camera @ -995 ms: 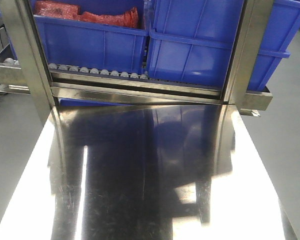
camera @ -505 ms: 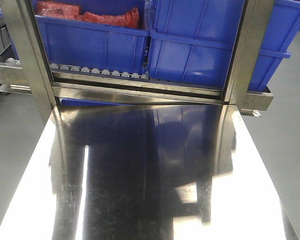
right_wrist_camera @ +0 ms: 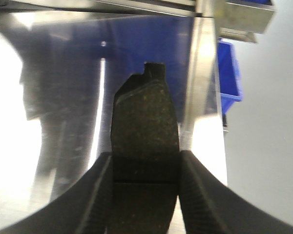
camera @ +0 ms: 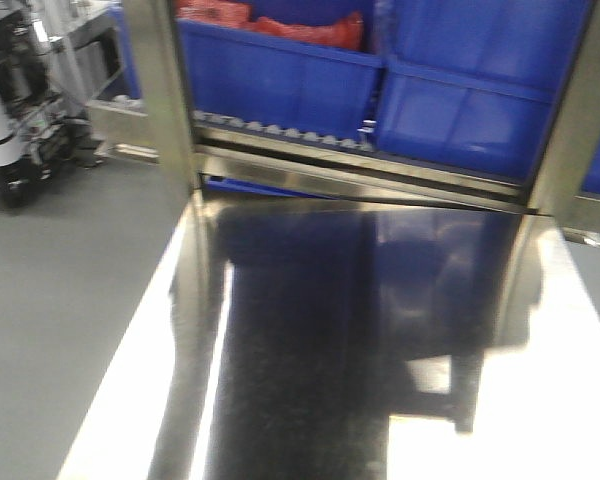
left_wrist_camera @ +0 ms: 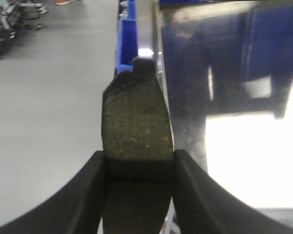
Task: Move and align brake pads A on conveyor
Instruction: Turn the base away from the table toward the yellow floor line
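Front view has swung since half a second ago: the steel rack point(camera: 165, 90) with blue plastic bins point(camera: 280, 75) now sits further right, with more grey floor point(camera: 70, 300) at left. Shiny steel bench point(camera: 310, 330) below, reflective. Left pincer point(left_wrist_camera: 139, 161) closed on nothing, held above the bench's left edge. Right pincer point(right_wrist_camera: 145, 163) closed on nothing likewise, above the bench near its right edge.

No brake pads, two tools point(left_wrist_camera: 139, 163) point(right_wrist_camera: 145, 163), one steel table point(camera: 310, 350).
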### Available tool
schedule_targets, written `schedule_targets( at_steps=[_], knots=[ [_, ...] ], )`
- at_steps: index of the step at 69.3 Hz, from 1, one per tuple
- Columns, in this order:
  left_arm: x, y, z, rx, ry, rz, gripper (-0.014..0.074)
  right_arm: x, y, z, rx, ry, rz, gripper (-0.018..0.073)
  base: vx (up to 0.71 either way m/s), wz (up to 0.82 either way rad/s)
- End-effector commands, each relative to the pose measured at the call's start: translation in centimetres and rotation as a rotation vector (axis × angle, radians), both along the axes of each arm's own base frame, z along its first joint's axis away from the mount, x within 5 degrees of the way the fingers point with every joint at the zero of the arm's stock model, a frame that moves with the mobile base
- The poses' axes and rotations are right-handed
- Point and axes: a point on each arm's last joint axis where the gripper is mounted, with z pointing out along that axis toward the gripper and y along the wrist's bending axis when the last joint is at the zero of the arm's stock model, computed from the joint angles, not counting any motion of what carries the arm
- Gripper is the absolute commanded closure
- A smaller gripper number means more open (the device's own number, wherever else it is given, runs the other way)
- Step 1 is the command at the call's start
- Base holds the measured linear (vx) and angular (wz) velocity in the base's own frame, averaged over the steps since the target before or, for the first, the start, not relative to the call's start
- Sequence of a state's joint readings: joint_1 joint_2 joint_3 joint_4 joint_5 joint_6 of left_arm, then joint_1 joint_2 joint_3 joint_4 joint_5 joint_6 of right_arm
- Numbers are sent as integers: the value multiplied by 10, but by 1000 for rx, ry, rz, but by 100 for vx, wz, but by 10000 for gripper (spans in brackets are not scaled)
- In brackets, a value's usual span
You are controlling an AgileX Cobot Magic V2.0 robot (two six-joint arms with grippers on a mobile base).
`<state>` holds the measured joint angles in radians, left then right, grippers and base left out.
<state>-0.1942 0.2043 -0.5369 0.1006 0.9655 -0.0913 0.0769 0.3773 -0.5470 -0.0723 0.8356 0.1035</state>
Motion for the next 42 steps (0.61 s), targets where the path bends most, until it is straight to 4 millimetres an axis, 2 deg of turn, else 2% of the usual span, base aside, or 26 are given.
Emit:
schedule_targets(
  at_steps=[1,42],
  knots=[
    [4,-1,14,-12,-104,-6,603,4,0,15,-8,-110,-1,564,-12,50],
    [3,-1,14,-12,-103,-6,603,4,0,15,-8,-110,-1,564,-18,62]
  ],
)
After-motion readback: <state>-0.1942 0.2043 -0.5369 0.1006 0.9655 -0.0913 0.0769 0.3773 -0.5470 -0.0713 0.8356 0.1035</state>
